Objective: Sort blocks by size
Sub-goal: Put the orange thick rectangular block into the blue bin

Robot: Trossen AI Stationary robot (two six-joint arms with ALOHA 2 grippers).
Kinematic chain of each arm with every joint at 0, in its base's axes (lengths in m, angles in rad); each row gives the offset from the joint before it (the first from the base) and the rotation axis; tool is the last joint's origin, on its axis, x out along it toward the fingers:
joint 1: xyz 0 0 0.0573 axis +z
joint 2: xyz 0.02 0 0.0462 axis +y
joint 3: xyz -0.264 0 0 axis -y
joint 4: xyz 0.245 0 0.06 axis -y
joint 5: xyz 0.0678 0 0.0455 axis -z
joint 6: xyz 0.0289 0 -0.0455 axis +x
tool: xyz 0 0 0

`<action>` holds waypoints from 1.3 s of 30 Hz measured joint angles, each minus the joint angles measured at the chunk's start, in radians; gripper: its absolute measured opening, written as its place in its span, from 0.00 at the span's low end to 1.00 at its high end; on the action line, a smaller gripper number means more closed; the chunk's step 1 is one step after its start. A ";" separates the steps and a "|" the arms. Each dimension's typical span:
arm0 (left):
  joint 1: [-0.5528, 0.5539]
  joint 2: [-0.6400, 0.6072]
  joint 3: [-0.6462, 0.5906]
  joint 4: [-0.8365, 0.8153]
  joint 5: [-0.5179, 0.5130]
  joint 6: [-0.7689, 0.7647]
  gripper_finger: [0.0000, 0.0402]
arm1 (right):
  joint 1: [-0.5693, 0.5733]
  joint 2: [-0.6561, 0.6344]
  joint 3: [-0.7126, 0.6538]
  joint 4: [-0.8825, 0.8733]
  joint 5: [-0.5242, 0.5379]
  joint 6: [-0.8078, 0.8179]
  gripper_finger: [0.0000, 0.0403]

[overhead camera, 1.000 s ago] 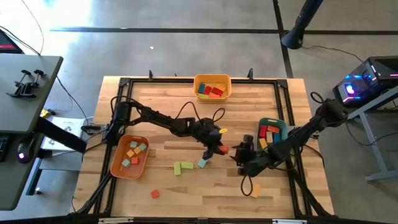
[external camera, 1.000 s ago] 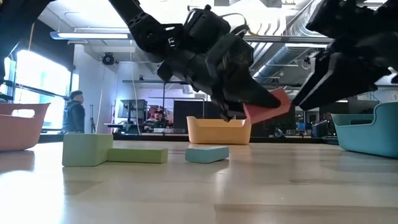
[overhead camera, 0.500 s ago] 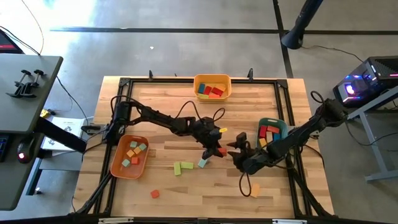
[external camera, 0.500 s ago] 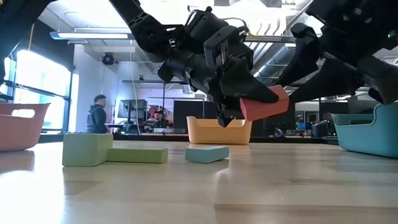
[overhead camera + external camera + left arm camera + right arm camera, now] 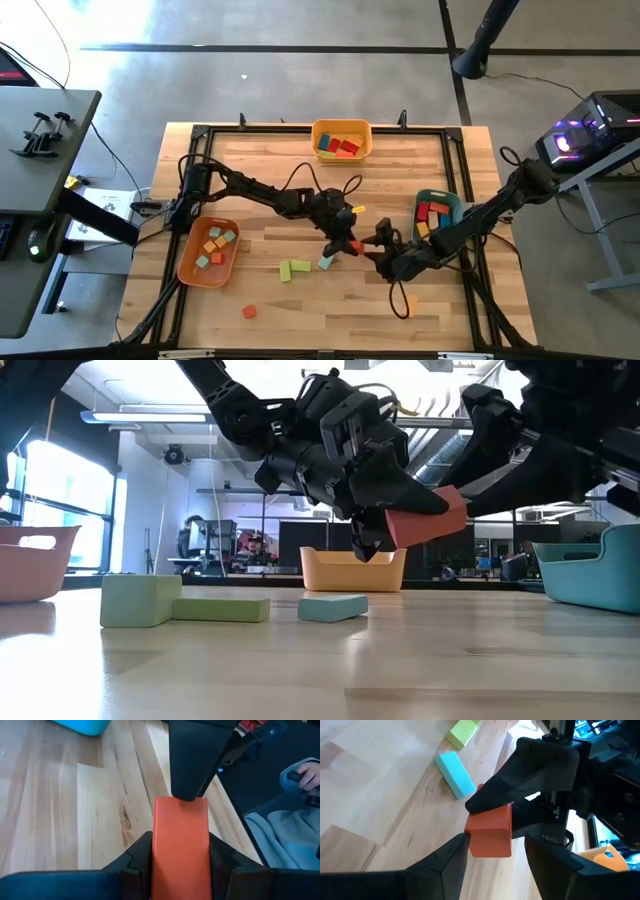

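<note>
Handover point: centre of the high view, just right of middle, both grippers meet above the wooden table (image 5: 250,150).
Red block (image 5: 428,524): long bar, held in the air, tilted, well clear of the tabletop in the low view.
Left gripper (image 5: 345,243): clamped on the red block; in the left wrist view the bar fills the gap between both fingers (image 5: 137,865) at lower centre.
Right gripper (image 5: 380,250): jaws spread wide, one finger (image 5: 445,865) on each side of the block's free end; no firm contact visible, so not holding.
Loose blocks, lower centre of the high view: two light green blocks (image 5: 293,268) lying side by side, teal block (image 5: 325,262) just right of them and just below the left gripper.
Loose blocks, lower part of the high view: small red cube (image 5: 249,312) at lower left of centre; orange block (image 5: 411,303) at lower right, partly hidden by a cable.
Orange tray (image 5: 190,272): left of the frame, holds small cubes.
Yellow tray (image 5: 342,126): top centre, holds several blocks.
Teal tray (image 5: 452,198): right of centre, holds red and orange blocks, right arm partly over it.
</note>
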 joint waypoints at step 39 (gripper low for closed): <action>0.007 -0.004 0.003 0.058 -0.008 -0.005 0.52 | -0.048 0.015 0.000 0.042 -0.128 0.203 0.31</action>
